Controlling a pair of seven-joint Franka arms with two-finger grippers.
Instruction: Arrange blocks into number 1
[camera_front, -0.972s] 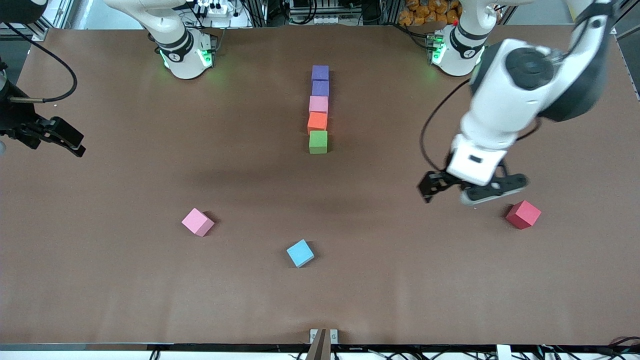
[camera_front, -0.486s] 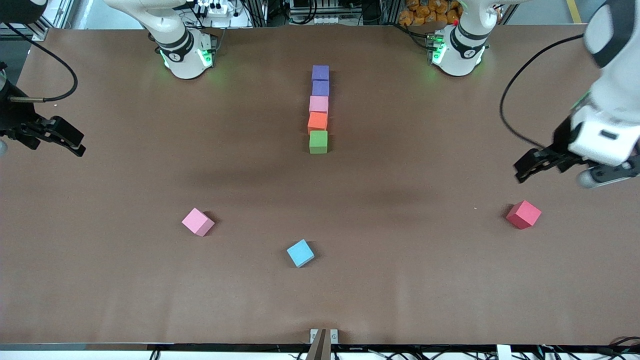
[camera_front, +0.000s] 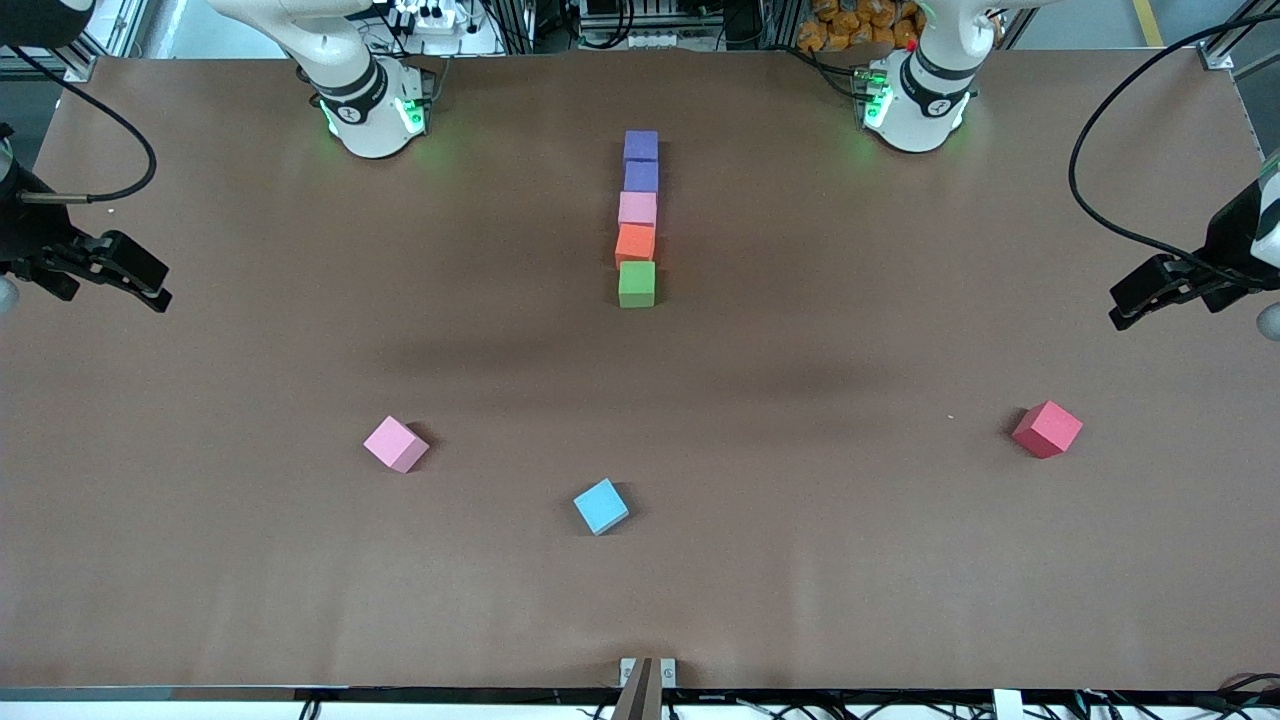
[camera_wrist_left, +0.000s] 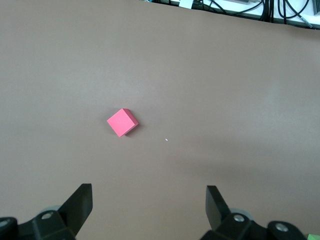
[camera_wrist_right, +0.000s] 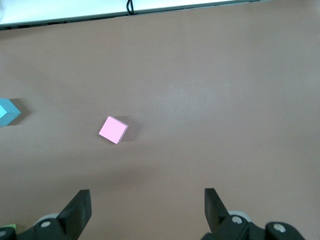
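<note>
On my front feed the five blocks sit in one straight line in the middle of the tabletop (camera_front: 200, 600), between the two arm bases: the purple block (camera_front: 641, 145) farthest from the camera, then the second purple block (camera_front: 641, 177), the pink block (camera_front: 637, 208), the orange block (camera_front: 634, 243) and the green block (camera_front: 636, 283) nearest, each touching or just beside its neighbour. Three loose cubes lie much nearer to the camera: a loose pink cube (camera_front: 396, 443) toward the right arm's end, a sky-blue cube (camera_front: 601, 506) near the middle, and a red cube (camera_front: 1047, 429) toward the left arm's end. The left gripper (camera_front: 1165, 290) hangs over the tabletop's edge at the left arm's end, well apart from the line; through its wrist camera I see its fingers (camera_wrist_left: 80, 202) spread wide with nothing between them, and the red cube on the bare surface below. The right gripper (camera_front: 125, 275) hangs over the edge at the right arm's end, its fingers (camera_wrist_right: 79, 207) likewise wide apart and empty, with the loose pink cube in its wrist view.
</note>
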